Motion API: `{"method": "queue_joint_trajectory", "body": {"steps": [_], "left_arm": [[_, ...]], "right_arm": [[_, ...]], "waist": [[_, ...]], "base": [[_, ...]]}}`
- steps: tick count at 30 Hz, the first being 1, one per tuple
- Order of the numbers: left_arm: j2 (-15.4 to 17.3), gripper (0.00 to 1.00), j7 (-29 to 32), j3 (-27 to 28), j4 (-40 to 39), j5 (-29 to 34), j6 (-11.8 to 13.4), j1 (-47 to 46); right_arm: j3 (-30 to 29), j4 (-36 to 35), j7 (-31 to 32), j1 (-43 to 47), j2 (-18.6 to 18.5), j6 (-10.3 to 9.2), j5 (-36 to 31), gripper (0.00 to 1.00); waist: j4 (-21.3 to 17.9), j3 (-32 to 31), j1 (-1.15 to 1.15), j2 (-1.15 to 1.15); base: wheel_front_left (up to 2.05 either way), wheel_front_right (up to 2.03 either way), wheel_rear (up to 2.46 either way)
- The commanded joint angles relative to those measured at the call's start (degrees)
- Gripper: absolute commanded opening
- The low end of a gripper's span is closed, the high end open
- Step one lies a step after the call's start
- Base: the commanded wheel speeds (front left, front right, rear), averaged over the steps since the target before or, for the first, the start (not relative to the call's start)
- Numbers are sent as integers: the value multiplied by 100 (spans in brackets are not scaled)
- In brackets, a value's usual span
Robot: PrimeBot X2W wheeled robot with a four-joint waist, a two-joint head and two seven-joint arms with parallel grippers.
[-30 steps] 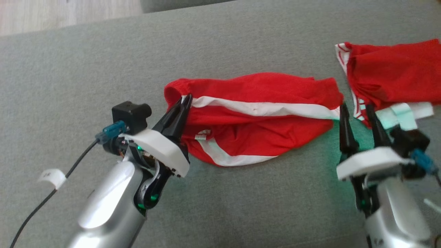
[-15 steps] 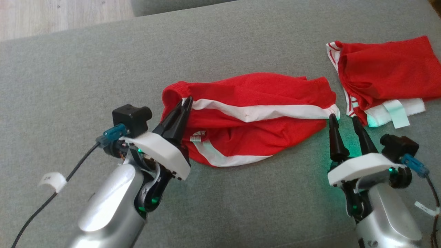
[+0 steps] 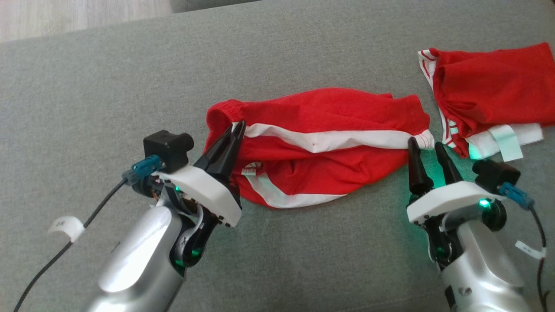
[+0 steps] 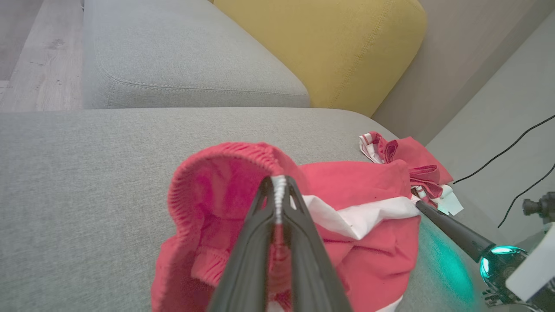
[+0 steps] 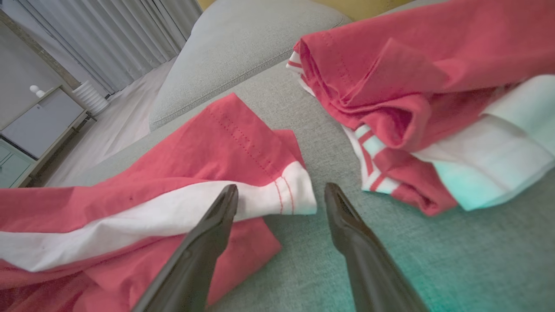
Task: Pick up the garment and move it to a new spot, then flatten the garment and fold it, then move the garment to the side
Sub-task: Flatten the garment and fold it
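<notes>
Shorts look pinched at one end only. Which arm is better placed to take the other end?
Right. The right hand is open, pointing at the free hem of the shorts, close by; the left hand is shut on the waistband.

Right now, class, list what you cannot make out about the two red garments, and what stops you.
1. Head view: the second red garment runs off the right edge.
2. Head view: the small white label on the red shorts is too small to read.
3. Left wrist view: the left gripper, shut on the waistband, hides the cloth behind its fingers.
</notes>
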Motion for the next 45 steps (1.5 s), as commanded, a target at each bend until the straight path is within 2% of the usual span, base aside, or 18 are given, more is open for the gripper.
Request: {"method": "queue_joint_trajectory", "body": {"steps": [1,11,12,13,14,21,28,34,45], "left_arm": [[145,0,-16,179,-223,10,29,-177],[172,0,8,156,-261,6,52,-239],[175,0,6,156,-256,4,52,-245],[180,0,2,157,-250,4,53,-250],[191,0,-6,157,-243,13,57,-255],[269,0,-108,172,-186,54,70,-238],[487,0,-171,209,-269,123,-24,-336],[738,0,-17,242,-534,139,-246,-789],[991,0,-42,476,-667,82,-465,-1898]], "right_arm": [[145,-125,-56,-182,20,-5,38,100],[395,182,-167,-429,13,-5,176,100],[417,203,-181,-442,11,-5,187,86],[447,219,-194,-454,4,-5,195,38],[484,225,-211,-465,-12,-5,193,0],[663,34,-383,-486,-203,-5,48,0],[681,-685,-456,-577,-531,-5,-211,0],[739,-1579,-35,-1050,-960,-5,-198,0],[880,-2515,661,-2107,-1309,-5,-89,0]], "waist": [[1,9,0,0],[10,74,0,0],[12,72,0,0],[13,68,0,0],[13,62,0,0],[-14,-62,0,0],[-76,-280,0,0],[-92,-523,0,0],[-99,-1046,0,0]], "base": [[0,0,0],[0,0,0],[0,0,0],[0,0,0],[0,0,0],[0,0,0],[0,0,0],[0,0,0],[0,0,0]]}}
